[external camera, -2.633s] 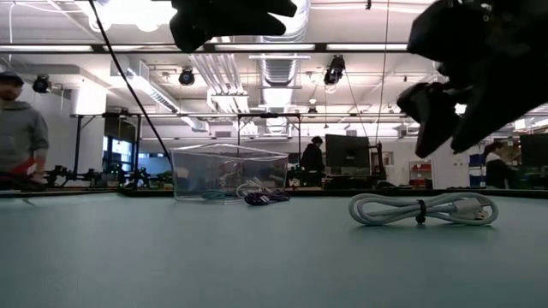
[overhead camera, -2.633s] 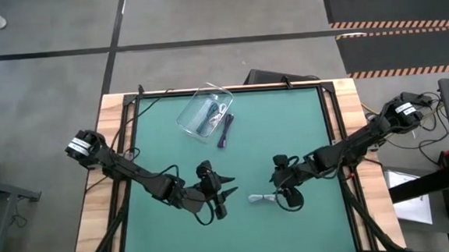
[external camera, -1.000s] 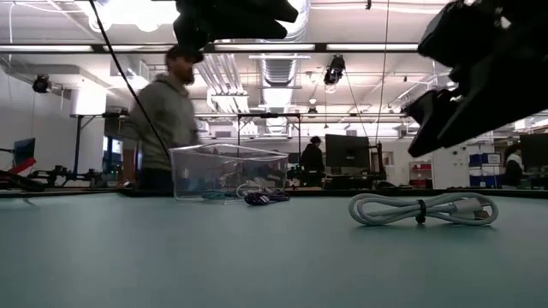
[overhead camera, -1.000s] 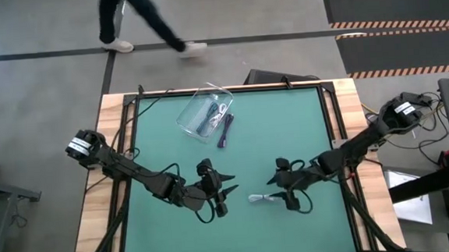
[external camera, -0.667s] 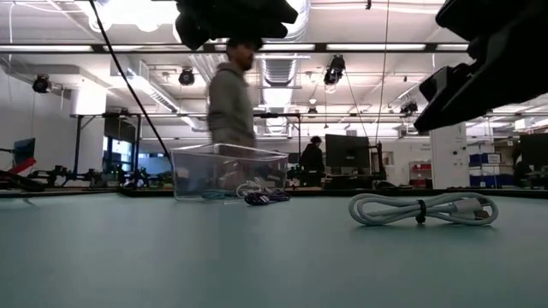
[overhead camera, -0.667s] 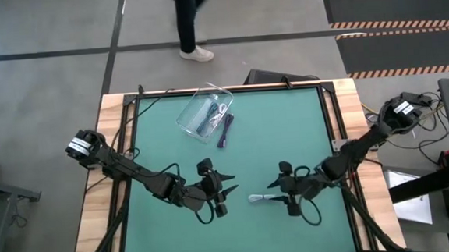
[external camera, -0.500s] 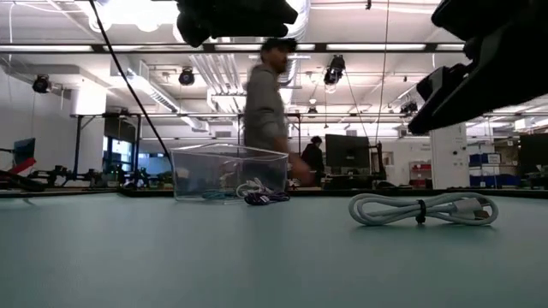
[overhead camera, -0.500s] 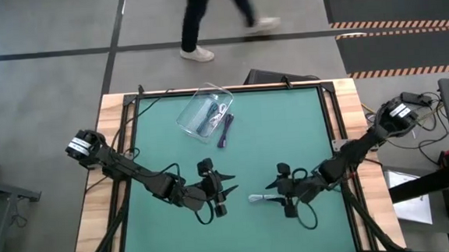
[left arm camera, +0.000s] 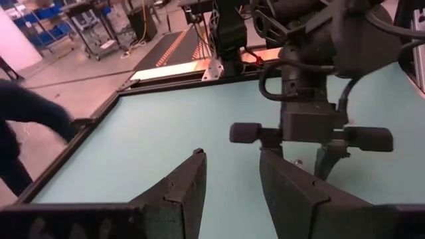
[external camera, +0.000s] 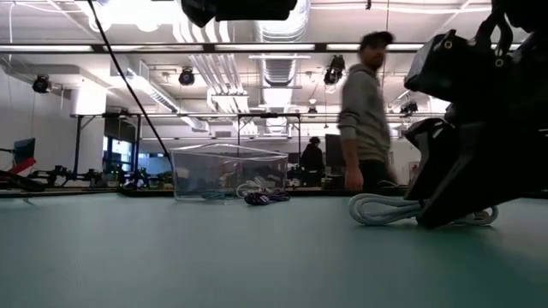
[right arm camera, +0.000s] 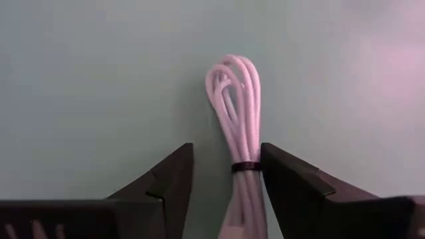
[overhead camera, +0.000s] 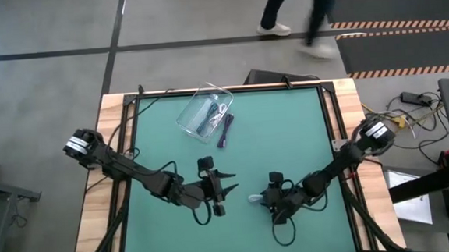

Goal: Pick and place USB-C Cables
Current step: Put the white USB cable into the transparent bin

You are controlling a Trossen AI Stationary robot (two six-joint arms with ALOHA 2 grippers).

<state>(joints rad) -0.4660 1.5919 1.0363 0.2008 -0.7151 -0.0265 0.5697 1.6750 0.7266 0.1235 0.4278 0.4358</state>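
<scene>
Right wrist view alone shows right gripper [right arm camera: 222, 192] w/ fingers spread astride white USB-C cable [right arm camera: 237, 123] on the mat, no readable label; left gripper [overhead camera: 227, 186] spread, well apart.

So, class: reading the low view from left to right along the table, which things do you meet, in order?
clear plastic box → dark cable bundle lying just outside the box → white cable bundle → right gripper, down at the table over that white bundle's middle.
</scene>
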